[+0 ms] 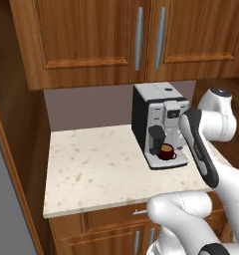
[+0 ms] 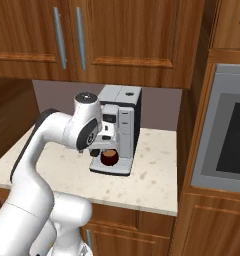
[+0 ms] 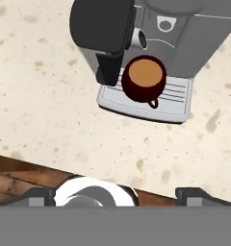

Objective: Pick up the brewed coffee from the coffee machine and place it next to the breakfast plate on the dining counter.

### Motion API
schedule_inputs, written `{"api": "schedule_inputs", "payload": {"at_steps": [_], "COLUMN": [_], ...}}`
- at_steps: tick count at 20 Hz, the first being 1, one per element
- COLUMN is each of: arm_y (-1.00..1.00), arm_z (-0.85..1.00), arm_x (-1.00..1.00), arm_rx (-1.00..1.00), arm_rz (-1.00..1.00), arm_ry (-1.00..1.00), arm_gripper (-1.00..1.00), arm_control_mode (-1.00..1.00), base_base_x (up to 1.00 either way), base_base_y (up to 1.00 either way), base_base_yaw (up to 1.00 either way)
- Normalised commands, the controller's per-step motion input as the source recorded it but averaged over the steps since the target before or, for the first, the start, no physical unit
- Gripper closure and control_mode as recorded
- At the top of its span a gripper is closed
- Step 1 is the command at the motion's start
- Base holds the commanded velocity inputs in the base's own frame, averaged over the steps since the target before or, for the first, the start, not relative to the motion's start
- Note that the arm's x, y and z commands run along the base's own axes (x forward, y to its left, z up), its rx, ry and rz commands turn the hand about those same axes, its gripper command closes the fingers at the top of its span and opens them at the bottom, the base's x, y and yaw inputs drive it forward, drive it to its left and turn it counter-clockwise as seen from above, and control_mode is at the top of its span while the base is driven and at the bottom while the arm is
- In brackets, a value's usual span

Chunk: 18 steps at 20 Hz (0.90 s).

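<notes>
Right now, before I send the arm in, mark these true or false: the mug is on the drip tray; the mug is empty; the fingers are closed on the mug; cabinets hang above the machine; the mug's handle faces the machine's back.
1. The mug stands on the coffee machine's drip tray. True.
2. The mug is empty. False: brown coffee fills it.
3. The fingers are closed on the mug. False: they are well short of it, apart, holding nothing.
4. Wooden cabinets hang above the coffee machine. True.
5. The mug's handle faces the machine's back. False: it points outward, toward the tray's front edge.
</notes>
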Motion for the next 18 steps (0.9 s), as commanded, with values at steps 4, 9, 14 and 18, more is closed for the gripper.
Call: {"api": "schedule_inputs", "payload": {"at_steps": [4, 9, 14, 18], "arm_y": [-0.04, -0.17, -0.17, -0.15], "arm_z": [-0.38, -0.23, -0.21, -0.26], "arm_x": [0.17, 0.28, 0.35, 0.33], "arm_rx": [0.00, 0.00, 0.00, 0.00], "arm_rz": [0.20, 0.16, 0.03, 0.03], "arm_ry": [-0.08, 0.00, 0.03, 0.01], "arm_gripper": [-1.00, -1.00, -1.00, -1.00], "arm_control_mode": [-1.00, -1.00, -1.00, -1.00], "base_base_x": [0.00, 0.00, 0.00, 0.00], "base_base_y": [0.00, 0.00, 0.00, 0.00], "base_base_yaw": [0.00, 0.00, 0.00, 0.00]}}
